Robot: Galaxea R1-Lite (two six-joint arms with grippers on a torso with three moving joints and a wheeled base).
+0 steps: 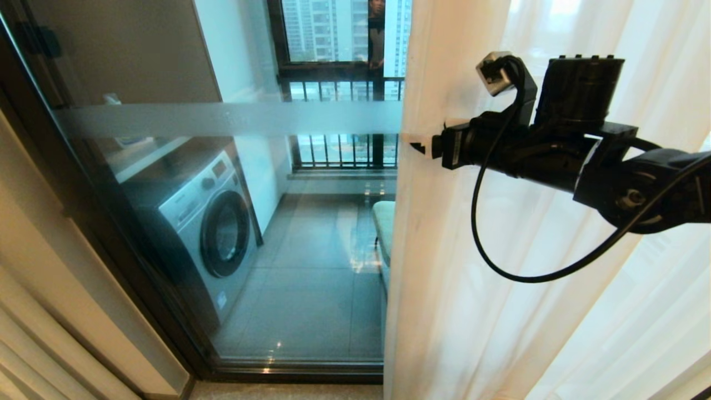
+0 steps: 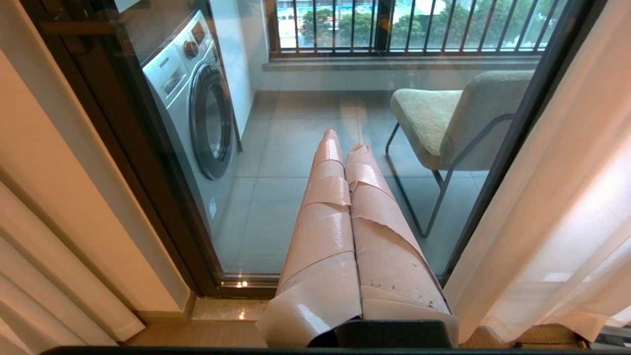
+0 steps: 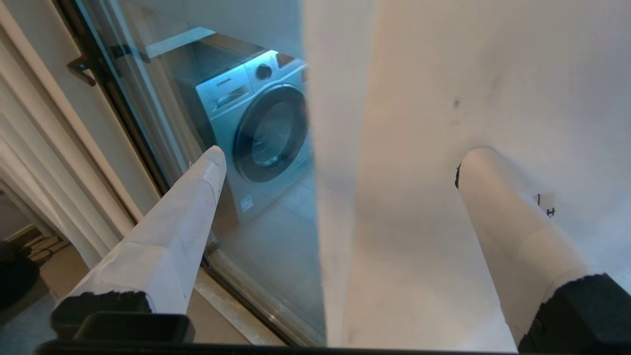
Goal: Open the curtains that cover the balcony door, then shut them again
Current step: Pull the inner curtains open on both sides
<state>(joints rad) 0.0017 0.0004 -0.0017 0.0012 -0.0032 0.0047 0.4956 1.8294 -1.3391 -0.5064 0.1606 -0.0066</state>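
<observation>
The balcony door (image 1: 166, 119) shows as dark-framed glass with a frosted band, uncovered on its left half. A thin white sheer curtain (image 1: 500, 250) hangs over the right half, its free edge running down the middle of the head view. My right gripper (image 1: 419, 145) reaches in from the right at that edge. In the right wrist view it (image 3: 345, 155) stands open, with the sheer's edge (image 3: 335, 222) between the two wide-apart fingers. A thick beige drape (image 1: 33, 311) is bunched at the far left. My left gripper (image 2: 340, 140) hangs low, shut and empty, pointing at the glass.
Behind the glass stand a silver washing machine (image 1: 211, 222) on the left and a green padded chair (image 2: 443, 118) on thin dark legs. A farther window with black railing bars (image 1: 344, 83) closes the balcony. The door's bottom track (image 1: 300, 366) runs along the floor.
</observation>
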